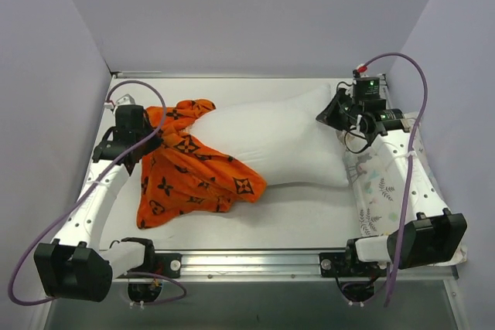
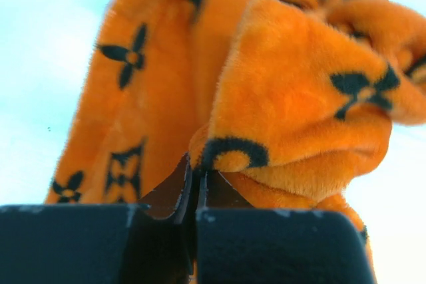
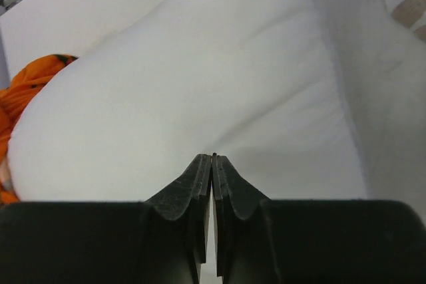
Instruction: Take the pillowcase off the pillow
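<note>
The orange pillowcase (image 1: 189, 171) with black motifs lies crumpled at the left, bunched around the left end of the plain white pillow (image 1: 271, 141). Most of the pillow lies bare across the middle. My left gripper (image 1: 152, 137) is shut on a fold of the pillowcase (image 2: 279, 98); in the left wrist view the gripper (image 2: 197, 169) pinches the orange plush at the tips. My right gripper (image 1: 331, 116) is shut on the pillow's far right corner. In the right wrist view the gripper (image 3: 213, 157) nips white fabric of the pillow (image 3: 173, 84), with creases running from the tips.
A floral-print pillow (image 1: 380, 185) lies along the right side under my right arm. Grey walls close in the white table (image 1: 309, 218) on the left, back and right. A metal rail (image 1: 255, 259) runs along the near edge.
</note>
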Controlling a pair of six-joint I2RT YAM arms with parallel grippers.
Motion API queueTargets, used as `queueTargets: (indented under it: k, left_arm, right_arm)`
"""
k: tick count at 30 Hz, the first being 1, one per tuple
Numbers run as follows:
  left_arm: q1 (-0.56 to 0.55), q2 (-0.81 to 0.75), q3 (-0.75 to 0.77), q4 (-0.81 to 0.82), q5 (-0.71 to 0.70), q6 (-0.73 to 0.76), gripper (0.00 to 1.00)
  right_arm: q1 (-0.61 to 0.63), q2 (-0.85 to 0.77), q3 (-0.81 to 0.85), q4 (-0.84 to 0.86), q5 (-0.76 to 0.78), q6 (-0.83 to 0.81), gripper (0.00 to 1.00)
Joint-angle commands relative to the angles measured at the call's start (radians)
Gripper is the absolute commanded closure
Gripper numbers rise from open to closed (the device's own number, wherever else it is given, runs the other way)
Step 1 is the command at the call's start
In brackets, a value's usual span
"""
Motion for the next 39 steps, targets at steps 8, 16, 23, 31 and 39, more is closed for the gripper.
queueTargets:
  k: [8,16,23,31,39]
  left_arm:
    - [-0.204,0.037,-0.277,0.172,-0.095,-0.017,1.0]
    - [-0.227,0.092,-0.372,0.259,-0.081,-0.049,1.0]
    - [-0.233,0.078,-0.331,0.289,-0.023,0.015,1.0]
    - [-0.26,0.069,-0.053,0.17,0.031,0.123,0.49]
    - [-0.435,-0.101,0.093,-0.025,-0.21,0.02,0.12]
  right_arm:
    - [0.25,-0.021,0.021,-0.025,0.353,-0.184,0.42]
    - [0.582,0.143,0.126,-0.075,0.412,-0.27,0.02]
    - [0.663,0.443,0.16,-0.04,0.352,-0.265,0.02]
    - [0.564,0.469,0.136,0.033,0.201,-0.146,1.0]
    - [0.476,0.418,0.157,0.142,0.014,-0.009,1.0]
